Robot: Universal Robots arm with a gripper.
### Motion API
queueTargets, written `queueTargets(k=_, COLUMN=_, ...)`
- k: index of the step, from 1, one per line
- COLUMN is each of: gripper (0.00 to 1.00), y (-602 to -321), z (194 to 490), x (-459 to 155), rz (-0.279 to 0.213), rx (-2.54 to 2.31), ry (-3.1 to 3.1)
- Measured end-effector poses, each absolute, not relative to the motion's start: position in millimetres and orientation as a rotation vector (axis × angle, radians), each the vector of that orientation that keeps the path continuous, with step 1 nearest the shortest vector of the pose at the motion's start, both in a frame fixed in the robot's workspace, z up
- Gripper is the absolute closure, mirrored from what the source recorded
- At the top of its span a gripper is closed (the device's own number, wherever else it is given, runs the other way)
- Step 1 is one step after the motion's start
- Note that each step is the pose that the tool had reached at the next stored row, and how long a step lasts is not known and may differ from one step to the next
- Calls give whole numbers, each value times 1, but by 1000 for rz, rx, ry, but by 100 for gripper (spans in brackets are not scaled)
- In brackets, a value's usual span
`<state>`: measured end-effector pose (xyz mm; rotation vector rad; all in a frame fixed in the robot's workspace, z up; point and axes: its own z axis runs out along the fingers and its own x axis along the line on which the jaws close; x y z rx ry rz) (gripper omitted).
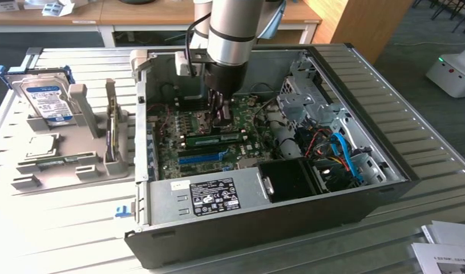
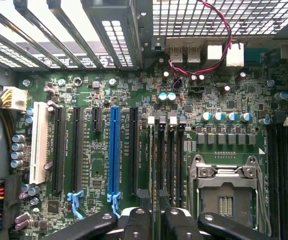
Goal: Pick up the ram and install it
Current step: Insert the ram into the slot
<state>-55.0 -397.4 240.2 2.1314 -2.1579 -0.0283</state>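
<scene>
We see the pincer (image 1: 221, 114) hanging inside the open computer case (image 1: 293, 225), its 2 fingers (image 2: 137, 226) parted with nothing clamped between them. The ram (image 1: 215, 138) stands on edge on the motherboard (image 2: 91, 92), just below the fingertips and apart from them, between the blue slot (image 2: 114, 150) and the processor socket (image 2: 224, 192). We cannot tell whether it is fully seated. We judge the main risk to be an off-centre push: a finger landing on 1 end would tilt the stick and strain the slot. A sideways drift could put a fingertip into the bare socket just beside it, and we think its contacts would bend easily. The red and black wires (image 2: 219, 47) lie near enough to snag. The case rests on a ribbed white table (image 1: 65, 234), beside a grey fixture (image 1: 34, 182) carrying a hard drive (image 1: 45, 100). Wooden desks (image 1: 141, 17) stand behind, a white machine (image 1: 453, 68) with a green light waits on the dark floor, and papers (image 1: 445, 251) lie at the table's corner.
</scene>
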Motion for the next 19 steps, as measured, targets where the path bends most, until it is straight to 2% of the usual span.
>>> queueTargets(k=19, gripper=81, y=-397, z=264, x=-55, rz=-28, rx=2131, ry=-2158)
